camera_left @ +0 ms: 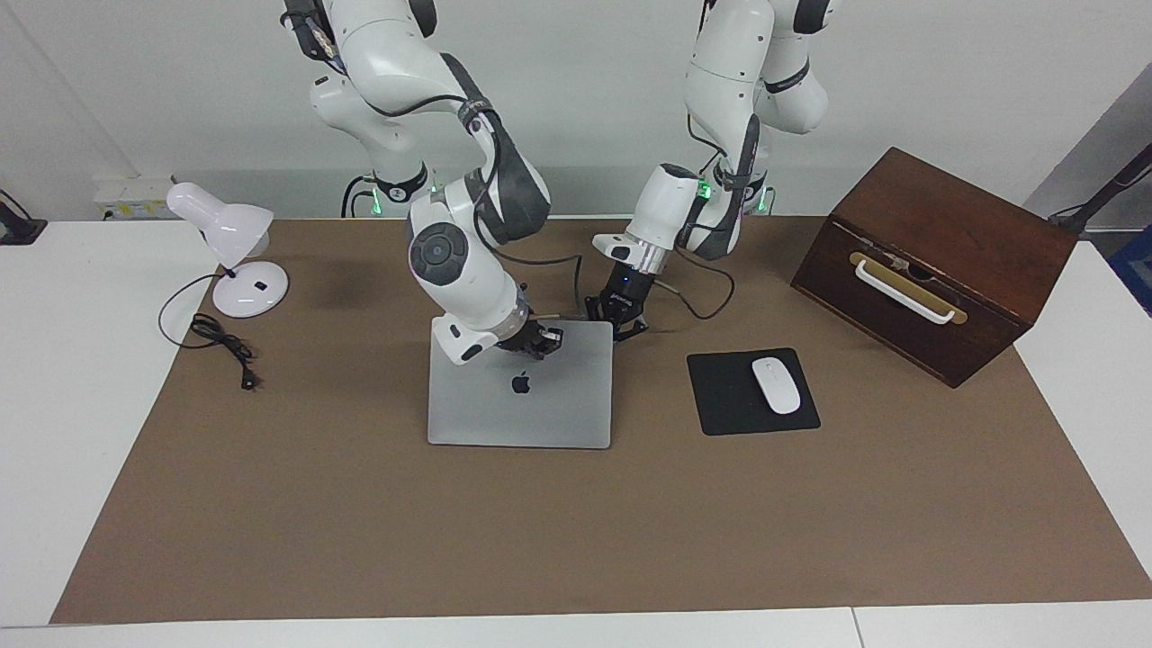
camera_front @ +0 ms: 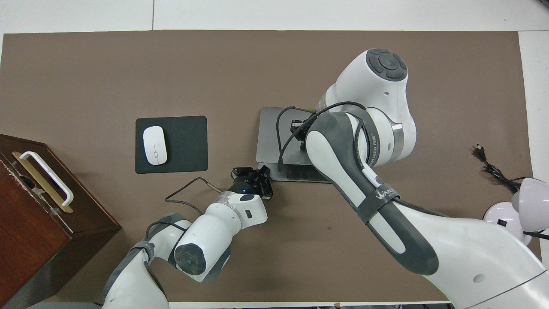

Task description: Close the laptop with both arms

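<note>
Right gripper (camera_left: pixel 538 340), clenched, hovers over the laptop (camera_left: pixel 531 405) lid; left gripper (camera_left: pixel 621 315), clenched, sits at its robot-side corner.

I am seeing my silver-grey laptop (camera_left: pixel 520 396) with its dark apple mark, a white mouse (camera_left: pixel 776 385) on a black pad (camera_left: pixel 720 396), and a dark brown box (camera_left: pixel 936 261).

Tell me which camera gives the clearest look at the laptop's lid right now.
The facing view: the laptop shows its whole lid with the apple logo, only its robot-side edge under the right end effector. In the overhead view the right arm hides much of the laptop, leaving one end of it visible.
</note>
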